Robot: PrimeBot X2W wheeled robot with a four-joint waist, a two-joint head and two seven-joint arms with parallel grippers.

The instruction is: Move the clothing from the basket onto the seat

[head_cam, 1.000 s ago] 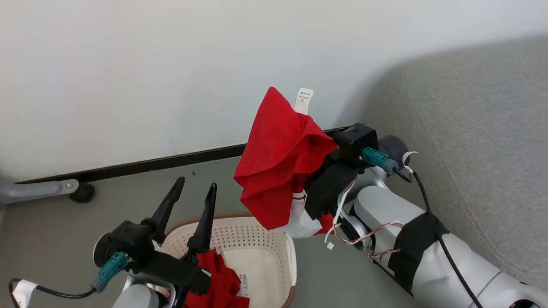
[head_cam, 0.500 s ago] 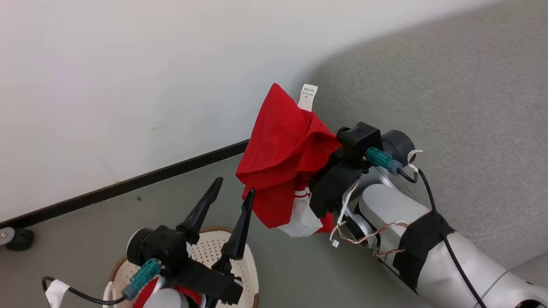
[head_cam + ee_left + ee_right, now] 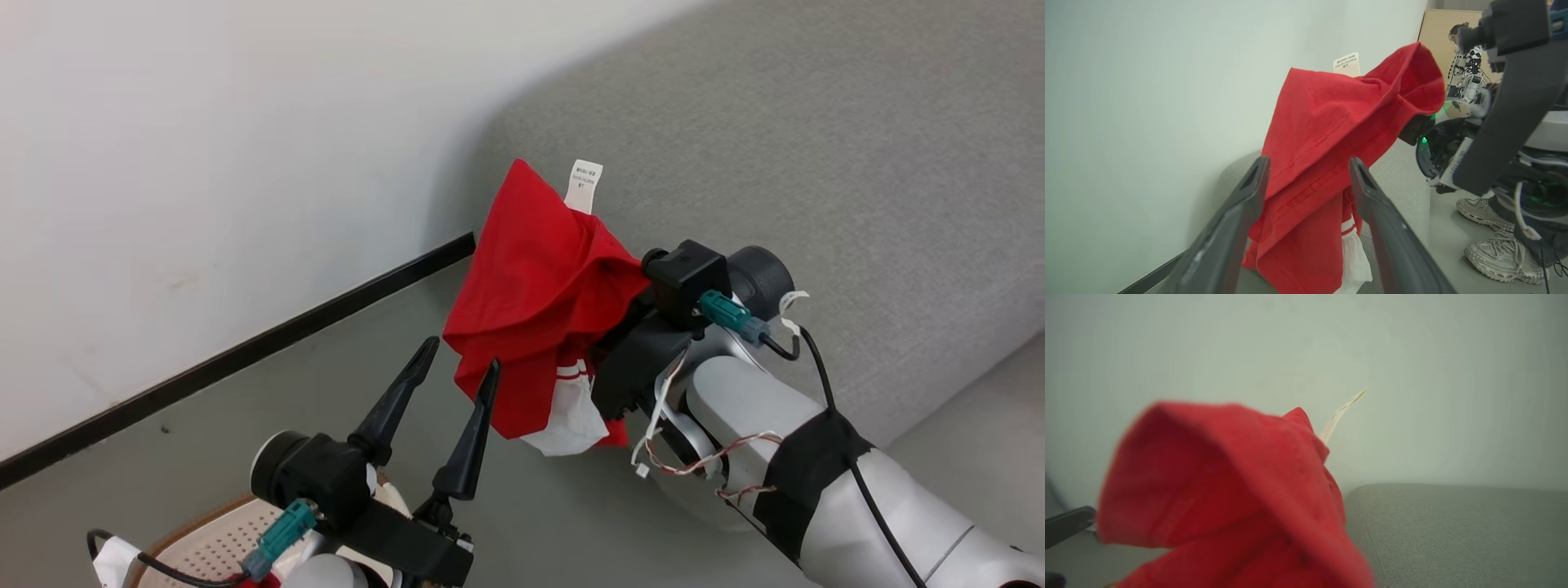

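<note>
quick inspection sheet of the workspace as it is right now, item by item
surface: grey floor, smooth
job's things: red garment hangs from the right tool above the floor, beside the sofa, not yet on it; basket at the lower left of the head view
clutter: nothing seen
tools: left tool open, holding nothing; right tool shut on the red garment, fingers hidden by cloth
cables: black cable with teal plug at the right wrist; twisted red-white wires loose below it
surroundings: white wall, black skirting; a person's shoes on the floor in the left wrist view
</note>
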